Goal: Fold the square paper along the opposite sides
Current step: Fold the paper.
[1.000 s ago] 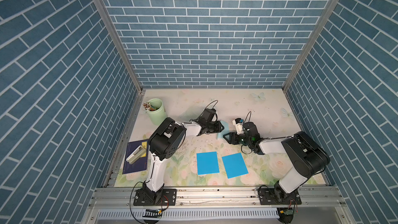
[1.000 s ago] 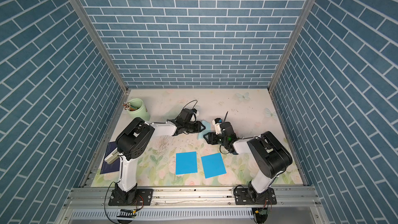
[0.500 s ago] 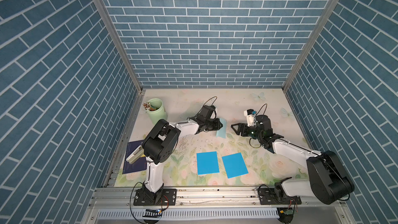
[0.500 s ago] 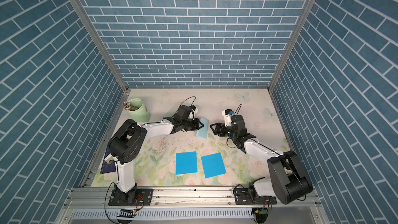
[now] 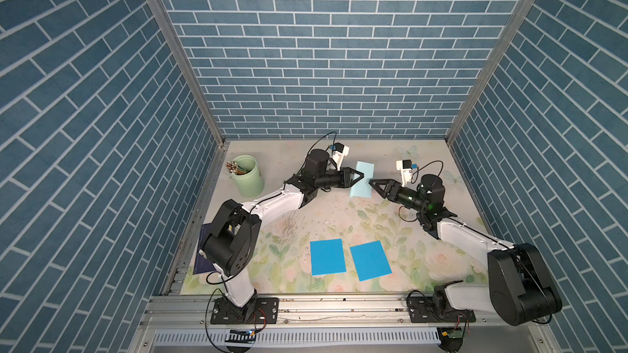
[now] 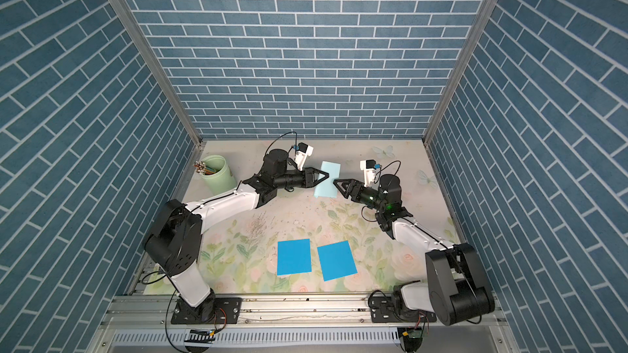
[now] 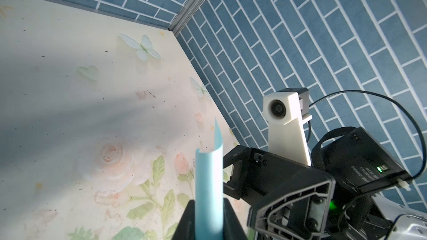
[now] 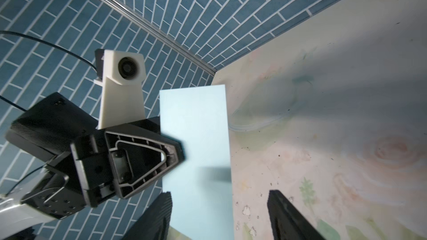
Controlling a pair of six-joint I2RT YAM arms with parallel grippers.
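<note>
A pale blue paper (image 5: 366,168) (image 6: 331,168) hangs above the back middle of the table, bent over on itself. My left gripper (image 5: 361,175) (image 6: 325,175) is shut on its edge. In the left wrist view the paper (image 7: 209,181) rises as a curled strip from between the fingers (image 7: 231,221). My right gripper (image 5: 372,183) (image 6: 335,183) stands open just right of the sheet. In the right wrist view the paper (image 8: 196,123) reaches in between my right gripper's (image 8: 218,196) spread fingers, beside one finger (image 8: 161,213); contact is not clear.
Two bright blue sheets (image 5: 328,256) (image 5: 370,260) lie flat near the front edge. A green cup of pencils (image 5: 248,178) stands at the back left, and a dark notebook (image 5: 203,256) lies at the front left. Brick walls close in three sides.
Both grippers have risen, the left one carrying the pale blue paper. The right arm has swung out to the right and stretched forward.
</note>
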